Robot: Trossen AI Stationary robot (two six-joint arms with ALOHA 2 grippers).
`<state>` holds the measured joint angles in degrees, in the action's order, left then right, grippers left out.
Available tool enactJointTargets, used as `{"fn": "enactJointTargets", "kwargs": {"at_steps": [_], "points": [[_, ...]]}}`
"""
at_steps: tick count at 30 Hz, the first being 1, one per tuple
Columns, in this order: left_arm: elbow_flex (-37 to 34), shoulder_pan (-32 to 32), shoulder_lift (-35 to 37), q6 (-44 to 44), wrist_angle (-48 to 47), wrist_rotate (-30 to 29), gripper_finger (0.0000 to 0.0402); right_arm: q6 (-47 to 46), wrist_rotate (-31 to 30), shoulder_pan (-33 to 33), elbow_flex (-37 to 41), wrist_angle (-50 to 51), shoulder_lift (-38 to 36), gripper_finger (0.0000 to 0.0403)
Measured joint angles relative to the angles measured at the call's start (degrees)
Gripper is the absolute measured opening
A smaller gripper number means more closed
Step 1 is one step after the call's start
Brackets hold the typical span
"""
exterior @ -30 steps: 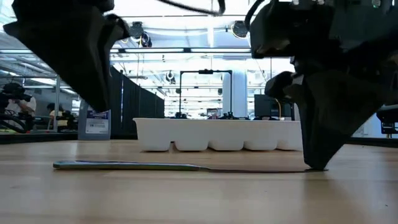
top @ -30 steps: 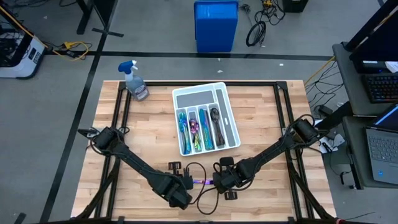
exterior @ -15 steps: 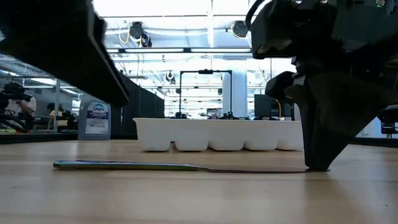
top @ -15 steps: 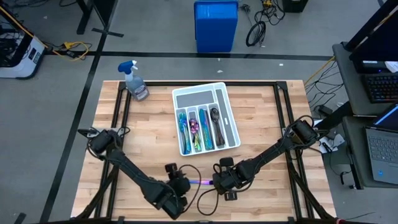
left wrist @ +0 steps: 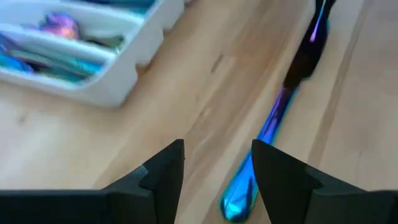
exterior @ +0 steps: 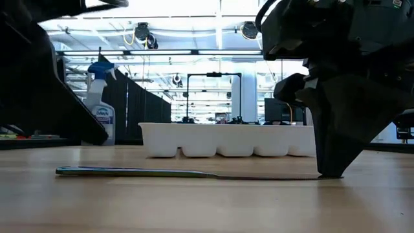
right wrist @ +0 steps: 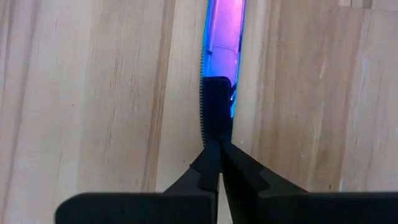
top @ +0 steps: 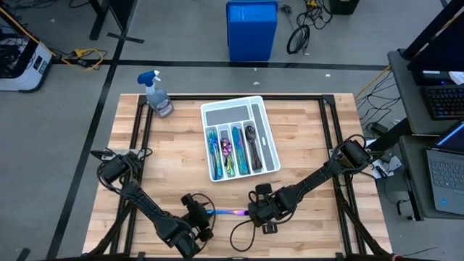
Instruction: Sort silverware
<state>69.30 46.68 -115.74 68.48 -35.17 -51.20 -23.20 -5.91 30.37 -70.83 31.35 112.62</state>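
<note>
The knife (top: 226,212) lay flat on the table (top: 312,145), near the front edge, with its long axis running left to right between the two grippers. The right gripper (top: 250,212) was at one end of it, and in the right wrist view its fingers were pressed together with the tip on the serrated blade (right wrist: 219,74). It could not be told whether they pinched the metal or only pressed on it. The left gripper (left wrist: 216,177) stood at the other end with its fingers spread, and the rounded handle end (left wrist: 239,200) lay between them but a little toward one finger, not touching. So both arms were close, and the left one seemed better placed to take the handle.

The knife was slim, smooth and shiny, blue going to purple. The table was pale wood strips. The white plastic tray (top: 270,138) with other cutlery was farther back, well apart.
</note>
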Motion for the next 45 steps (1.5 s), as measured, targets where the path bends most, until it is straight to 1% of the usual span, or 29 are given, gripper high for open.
{"fn": "enactJointTargets", "kwargs": {"at_steps": [4, 9, 12, 14, 17, 20, 27, 33, 39, 42, 45], "points": [[-2.79, -0.03, 0.0, -0.25, 7.5, 1.07, 0.0173, 0.53, 0.04, 0.0, 0.0, 0.02, 0.0, 0.0], [-5.29, -0.03, 0.0, -0.34, 10.35, 2.6, 0.0173, 1.51, 0.55, 0.09, 0.02, 0.09, 0.02, 0.0], [-7.68, -0.03, 0.02, 0.09, 12.82, 2.33, 0.0173, 2.04, 1.7, 0.1, 0.02, 0.04, 0.02, 0.0], [-9.57, -0.03, 0.11, -0.88, 17.5, 2.21, 0.0173, 2.66, 2.02, 0.11, 0.02, 0.12, 0.02, 0.0], [-12.35, -0.01, 0.13, -4.89, 27.44, 2.47, 0.0173, 3.06, 3.11, 0.15, 0.07, 0.46, 0.0, 0.0], [-13.7, 0.0, 0.13, -7.8, 32.53, 3.9, 0.0173, 3.58, 3.34, 0.15, 0.07, 0.46, 0.02, 0.0], [-14.76, -0.08, 0.26, -10.23, 35.28, 6.98, 0.0173, 4.35, 3.3, 0.0, 0.09, 0.24, 0.04, 0.0], [-14.87, 0.19, 0.09, -15.83, 41.18, 10.21, 0.0173, 4.62, 3.46, -0.99, 0.09, -0.24, 0.04, 0.0], [-14.73, -0.87, 0.15, -16.52, 41.11, 12.7, 0.0171, 6.23, 3.33, -1.99, 0.09, -0.59, 0.09, 0.0], [-14.71, -2.06, 0.15, -16.5, 40.84, 13.44, 0.0155, 6.64, 3.3, -2.55, 0.11, -0.93, 0.09, 0.0], [-14.71, -3.62, 0.07, -16.56, 40.32, 16.23, 0.0124, 7.37, 3.17, -3.2, 0.11, -1.4, 0.13, 0.0]]}}
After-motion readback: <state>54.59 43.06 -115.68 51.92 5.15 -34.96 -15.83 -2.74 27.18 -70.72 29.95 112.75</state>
